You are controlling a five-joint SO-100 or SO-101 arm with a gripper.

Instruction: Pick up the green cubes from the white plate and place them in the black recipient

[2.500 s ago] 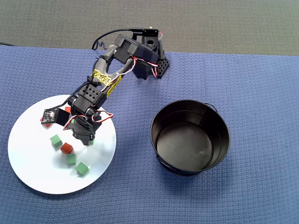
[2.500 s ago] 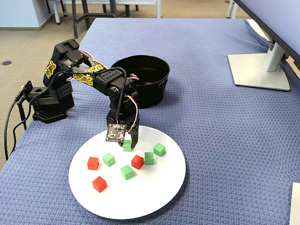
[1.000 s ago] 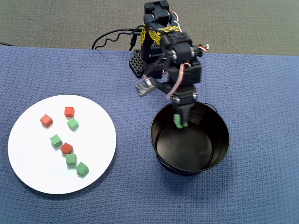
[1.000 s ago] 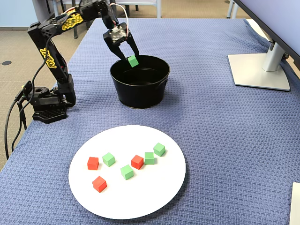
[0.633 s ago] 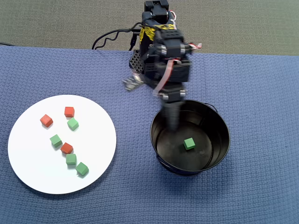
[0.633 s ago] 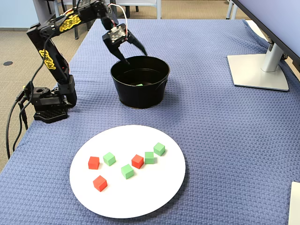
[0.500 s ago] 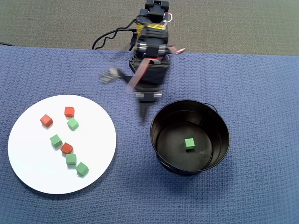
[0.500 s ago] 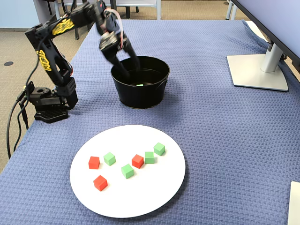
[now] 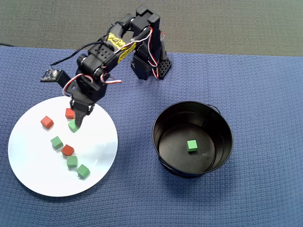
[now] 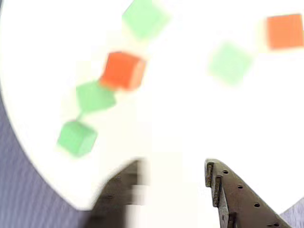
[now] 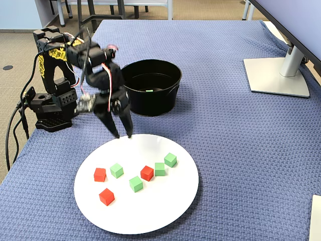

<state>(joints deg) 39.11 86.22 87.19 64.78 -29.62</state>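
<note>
1. Gripper (image 10: 172,166) fingers (image 10: 237,199) fill the bottom of the wrist view: spread apart, nothing btwn them, only bare white plate (image 10: 180,118) beneath.
2. Fixed view agrees: gripper (image 11: 123,134) is released and empty, tips hanging over the plate's far rim, on the side toward the black recipient (image 11: 150,103).
3. Task things: one green cube (image 9: 191,145) lies on the recipient's shiny bottom; 4 green cubes lie on the plate w/ 3 red cubes.
4. Layout in the fixed view: a lone green cube (image 11: 116,170) sits near a red one (image 11: 100,174) but apart from it. The other 3 greens run in a row w/ a red cube (image 11: 147,172) wedged in, touching or nearly touching its neighbours.
5. Step in hand, my read: approach for the 2nd pick, no grasp yet. Roughly a fifth of the job looks done.
6. Next move calls for: pick a target (the lone green looks easiest, clear on most sides), bring the tips over it, line the jaws up w/ two flat faces, then descend to the plate.
7. Risk: the overhead view puts the gripper (image 9: 79,118) over that cube and another red one (image 9: 70,113), so a sloppy descent could nudge or grab red.
</note>
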